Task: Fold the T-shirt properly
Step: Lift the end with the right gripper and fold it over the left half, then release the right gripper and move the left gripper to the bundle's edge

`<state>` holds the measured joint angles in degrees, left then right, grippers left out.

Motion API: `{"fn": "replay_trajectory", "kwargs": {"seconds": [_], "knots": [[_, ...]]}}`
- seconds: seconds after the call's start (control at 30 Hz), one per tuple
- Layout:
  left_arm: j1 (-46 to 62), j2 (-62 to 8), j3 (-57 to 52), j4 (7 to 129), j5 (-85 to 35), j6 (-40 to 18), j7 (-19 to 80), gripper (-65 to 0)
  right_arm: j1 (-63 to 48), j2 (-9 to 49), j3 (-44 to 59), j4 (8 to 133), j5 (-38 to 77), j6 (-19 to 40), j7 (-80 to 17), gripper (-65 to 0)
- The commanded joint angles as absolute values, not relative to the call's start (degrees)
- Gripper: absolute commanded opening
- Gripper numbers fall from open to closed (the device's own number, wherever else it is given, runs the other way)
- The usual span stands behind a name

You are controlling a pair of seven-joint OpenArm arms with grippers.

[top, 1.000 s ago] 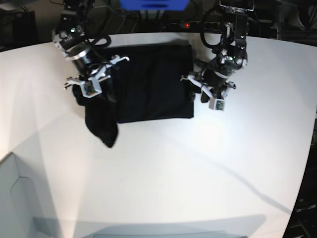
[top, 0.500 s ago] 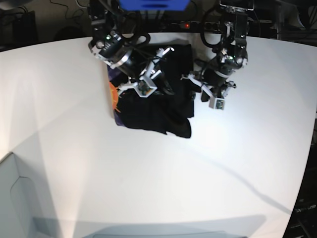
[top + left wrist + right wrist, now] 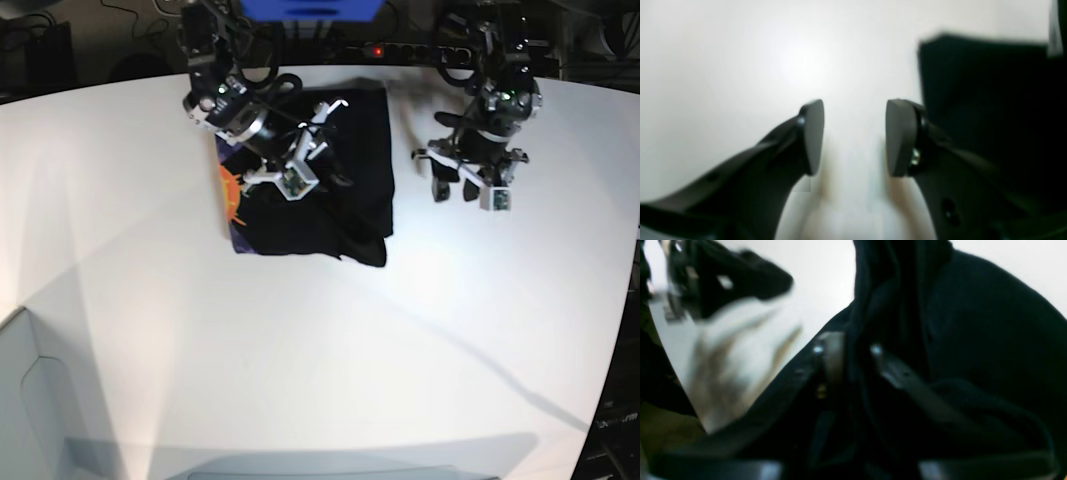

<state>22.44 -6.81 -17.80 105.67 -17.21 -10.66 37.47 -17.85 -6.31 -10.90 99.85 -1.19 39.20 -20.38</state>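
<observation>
White table point(image 3: 300, 350), right tool point(image 3: 848, 355) clenching black T-shirt point(image 3: 320, 200); left tool point(image 3: 855, 136) released, beside it

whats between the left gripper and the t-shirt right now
Only bare white table: the base view shows the open left gripper clear of the T-shirt, with nothing lying in the gap.

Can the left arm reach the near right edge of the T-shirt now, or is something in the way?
Probably yes. The left gripper is open and empty over bare table, beside the T-shirt. Nothing lies between. The right gripper pinches cloth farther in.
</observation>
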Motion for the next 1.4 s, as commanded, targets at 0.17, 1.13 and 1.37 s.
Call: {"fn": "replay_trajectory", "kwargs": {"seconds": [0.17, 1.13, 1.37], "knots": [[24.0, -7.0, -25.7, 107.6, -17.6, -11.0, 36.8, -35.7, -20.8, -3.2, -17.1, 108.8, 0.3, 40.0, -18.7, -27.6], [24.1, -7.0, -37.0, 107.2, -17.6, -11.3, 36.8, -35.7, -26.4, 4.2, -20.1, 110.1, 0.1, 40.0, -18.4, -25.4], [24.5, -7.0, -39.1, 107.6, -17.6, -11.3, 36.8, -35.7, -25.5, 8.7, -22.5, 114.8, 0.1, 40.0, -18.3, -25.4]]}}
